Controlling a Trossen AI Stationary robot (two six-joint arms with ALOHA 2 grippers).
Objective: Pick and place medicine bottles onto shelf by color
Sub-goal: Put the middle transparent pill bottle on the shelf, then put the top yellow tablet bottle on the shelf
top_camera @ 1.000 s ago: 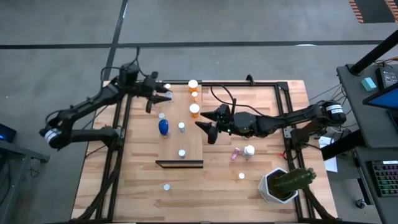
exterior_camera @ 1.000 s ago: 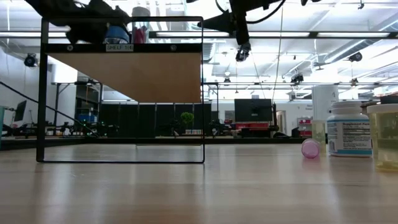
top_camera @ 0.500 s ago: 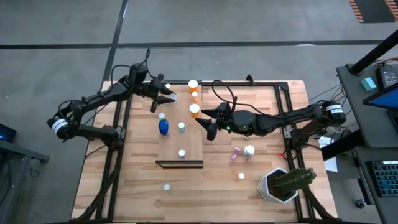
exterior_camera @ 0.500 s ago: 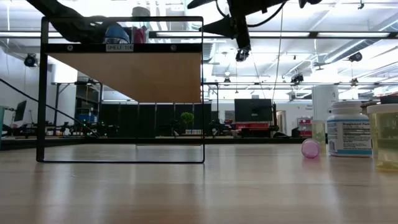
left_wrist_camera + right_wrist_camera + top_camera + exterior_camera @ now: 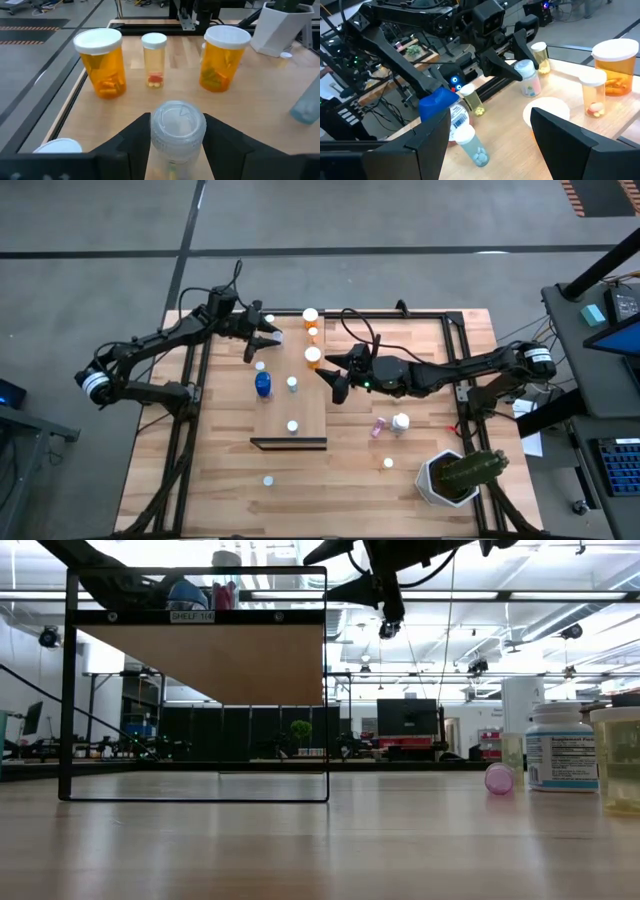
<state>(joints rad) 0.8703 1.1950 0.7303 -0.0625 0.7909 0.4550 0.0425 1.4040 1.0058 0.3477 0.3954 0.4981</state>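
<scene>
My left gripper (image 5: 264,334) is at the shelf's far left corner, opening around a clear bottle with a translucent cap (image 5: 177,122). The pale shelf (image 5: 300,405) carries two orange bottles (image 5: 311,315) (image 5: 313,357), a small clear bottle (image 5: 312,333), a blue bottle (image 5: 263,384) and a few white-capped ones, all upright. My right gripper (image 5: 335,383) hangs open and empty over the shelf's right edge, next to the nearer orange bottle, whose white cap (image 5: 546,112) shows between its fingers. My left gripper is letting go of the clear bottle, its two fingers (image 5: 135,135) just below the cap, one on each side. The fingers come level from the table's left. The bottle stands upright; I cannot tell whether its base rests on the shelf.
On the tabletop right of the shelf lie a pink bottle (image 5: 378,427), a white bottle (image 5: 401,421) and a small one (image 5: 388,464). Another small bottle (image 5: 267,479) stands near the front. A white pot with a cactus (image 5: 447,477) is at the near right. Black frame rails (image 5: 455,350) border the table.
My left gripper has gone a little toward the table's right, onto the shelf's far left corner, with the clear bottle still upright between its opening fingers.
</scene>
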